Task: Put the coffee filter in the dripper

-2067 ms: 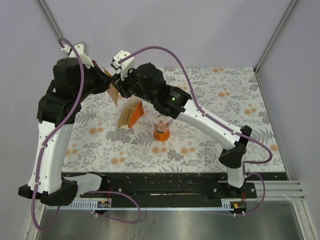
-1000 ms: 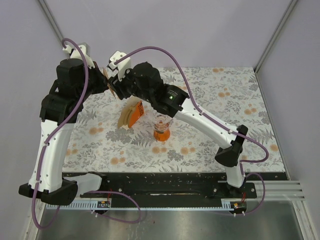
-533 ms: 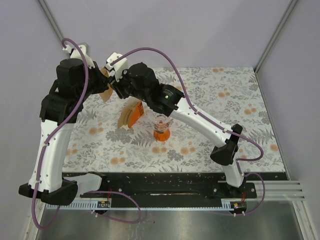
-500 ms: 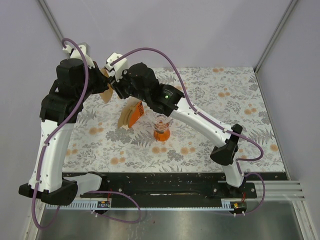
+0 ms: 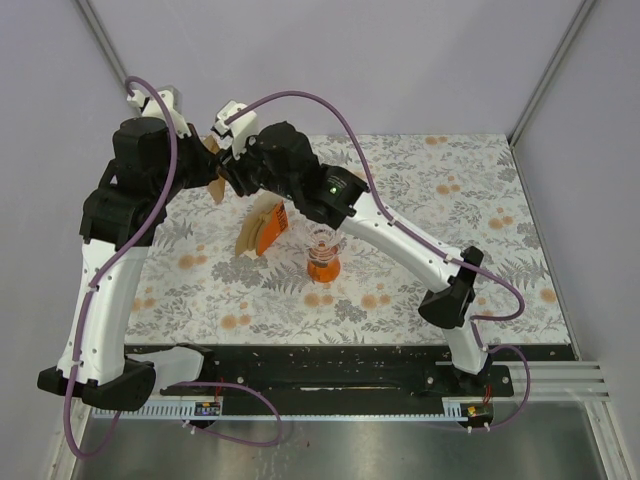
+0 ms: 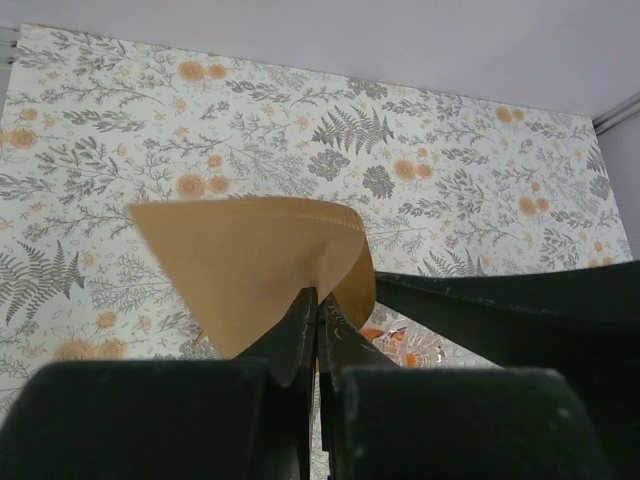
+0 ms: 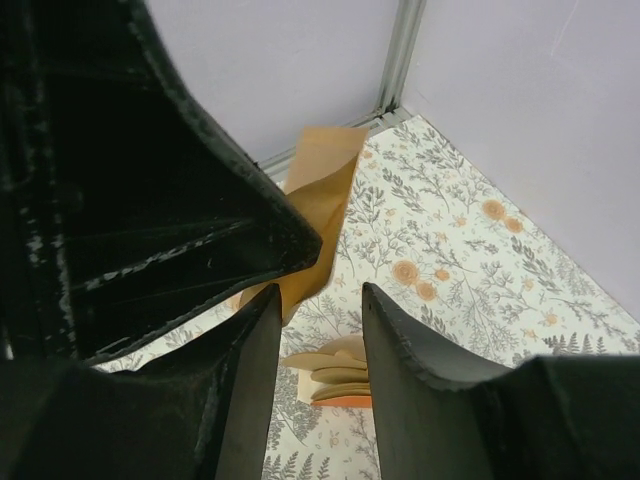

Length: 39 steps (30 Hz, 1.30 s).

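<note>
The coffee filter [image 6: 250, 258] hangs in the air, well back-left of the dripper [image 5: 322, 256], pinched at its tip by the clamped left gripper [image 6: 316, 312], and the right gripper [image 7: 320, 296] sits just beside it with jaws apart and grabbing nothing, so a sloppy nip could crease or tear the paper, and it's hard to tell if a finger is inside the fold.

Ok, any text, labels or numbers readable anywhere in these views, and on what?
None readable. The coffee filter is plain, the dripper shows no print, and the small tags on the near rail are too small to read.
</note>
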Motion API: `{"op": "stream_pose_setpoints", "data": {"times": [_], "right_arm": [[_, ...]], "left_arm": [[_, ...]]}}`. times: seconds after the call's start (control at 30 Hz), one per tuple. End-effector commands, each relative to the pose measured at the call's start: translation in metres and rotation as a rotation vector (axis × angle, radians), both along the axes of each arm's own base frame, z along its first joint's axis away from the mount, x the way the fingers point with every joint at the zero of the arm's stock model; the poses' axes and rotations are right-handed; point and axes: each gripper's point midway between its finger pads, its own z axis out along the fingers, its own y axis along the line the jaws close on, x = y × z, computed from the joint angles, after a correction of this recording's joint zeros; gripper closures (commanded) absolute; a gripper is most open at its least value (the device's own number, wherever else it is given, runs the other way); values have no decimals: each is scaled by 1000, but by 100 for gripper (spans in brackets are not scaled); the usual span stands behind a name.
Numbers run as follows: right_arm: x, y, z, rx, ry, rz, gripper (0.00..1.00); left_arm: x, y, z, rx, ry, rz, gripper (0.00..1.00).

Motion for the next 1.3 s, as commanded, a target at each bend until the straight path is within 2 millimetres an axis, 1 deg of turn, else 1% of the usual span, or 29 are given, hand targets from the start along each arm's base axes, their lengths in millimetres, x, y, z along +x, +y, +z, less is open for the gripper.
{"op": "stream_pose_setpoints", "data": {"times": [0.0, 0.3, 0.37, 0.47, 0.53, 0.57, 0.67, 0.7, 0.73, 0.77, 0.8, 0.97, 1.13, 1.27], "right_arm": [[10, 0, 25, 115, 19, 7, 54], [24, -2, 20, 140, 28, -53, 57], [27, -2, 20, 149, 32, -53, 58], [24, 1, 22, 171, 41, -10, 60], [21, 4, 23, 195, 63, 10, 67], [22, 4, 22, 195, 68, 11, 71], [27, 0, 20, 190, 64, -22, 92], [33, -6, 20, 187, 58, -54, 99], [38, -11, 20, 184, 51, -83, 100], [41, -17, 24, 184, 37, -109, 100], [45, -24, 27, 189, 31, -144, 100], [65, -55, 39, 116, -105, -296, 100], [79, -81, 45, 44, -186, -436, 100], [84, -94, 50, 3, -230, -491, 100]], "left_arm": [[-4, -5, 12, -26, -46, -32, 100], [-5, -8, 14, -33, -49, -49, 100], [-5, -9, 15, -35, -50, -52, 100], [-4, -10, 13, -40, -43, -58, 100], [-4, -10, 14, -42, -45, -57, 100], [-6, -14, 16, -52, -47, -80, 100], [-7, -12, 17, -42, -51, -76, 100], [-8, -11, 18, -36, -54, -72, 100], [-9, -9, 18, -28, -55, -71, 100], [-10, -9, 18, -22, -55, -75, 100], [-9, -5, 16, -4, -53, -53, 100], [-8, 1, 8, 47, -45, -48, 100], [-5, 8, 14, 104, -77, -35, 100], [-4, 12, 18, 150, -97, -41, 100]]}}
